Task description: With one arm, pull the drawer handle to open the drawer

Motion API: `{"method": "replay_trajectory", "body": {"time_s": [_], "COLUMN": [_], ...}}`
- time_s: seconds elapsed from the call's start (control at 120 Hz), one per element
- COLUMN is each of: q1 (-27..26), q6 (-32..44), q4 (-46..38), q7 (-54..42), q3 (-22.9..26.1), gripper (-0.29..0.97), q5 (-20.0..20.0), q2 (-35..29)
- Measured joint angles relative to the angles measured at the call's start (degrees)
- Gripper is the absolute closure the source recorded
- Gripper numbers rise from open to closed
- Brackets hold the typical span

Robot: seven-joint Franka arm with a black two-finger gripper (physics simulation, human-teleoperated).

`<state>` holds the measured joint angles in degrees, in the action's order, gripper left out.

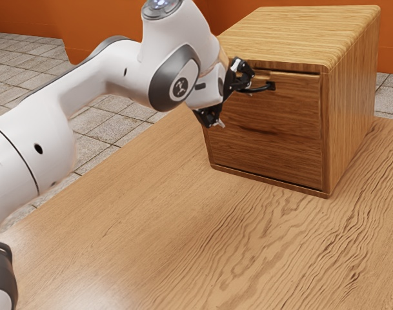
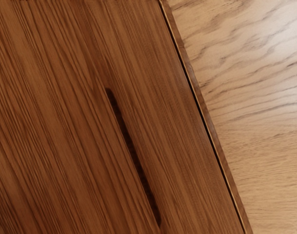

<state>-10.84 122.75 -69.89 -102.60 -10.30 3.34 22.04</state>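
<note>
A wooden cabinet [image 1: 351, 97] stands on the table at the exterior view's upper right. Its top drawer [image 1: 286, 103] carries a thin black handle [image 1: 264, 86] and sits slightly out from the cabinet face, with a light strip showing along its top edge. My black gripper [image 1: 246, 79] is at the handle's end nearer the arm, with the fingers spread wide open. In the wrist view, the cabinet's lower front [image 2: 65, 122] with a dark narrow slot [image 2: 133, 156] lies just under my hand.
The wooden table [image 1: 215, 245] stretches wide in front of the cabinet. A tiled floor [image 1: 28, 64] and an orange wall lie behind. My white arm [image 1: 119, 77] crosses the exterior view's left side.
</note>
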Motion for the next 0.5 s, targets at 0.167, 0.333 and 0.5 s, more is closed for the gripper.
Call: {"method": "replay_trajectory", "body": {"time_s": [0.167,0.333,0.5], "q1": [-0.3,-0.67,-0.86], "q6": [0.05,0.07,0.08], "q4": [-2.32,-4.99,-7.62], "q7": [0.04,0.08,0.11], "q3": [0.02,-0.03,0.01], "gripper": [0.02,0.05,0.02], "q5": [0.06,0.17,0.34], "q2": [-1.93,-4.65,-6.86]}}
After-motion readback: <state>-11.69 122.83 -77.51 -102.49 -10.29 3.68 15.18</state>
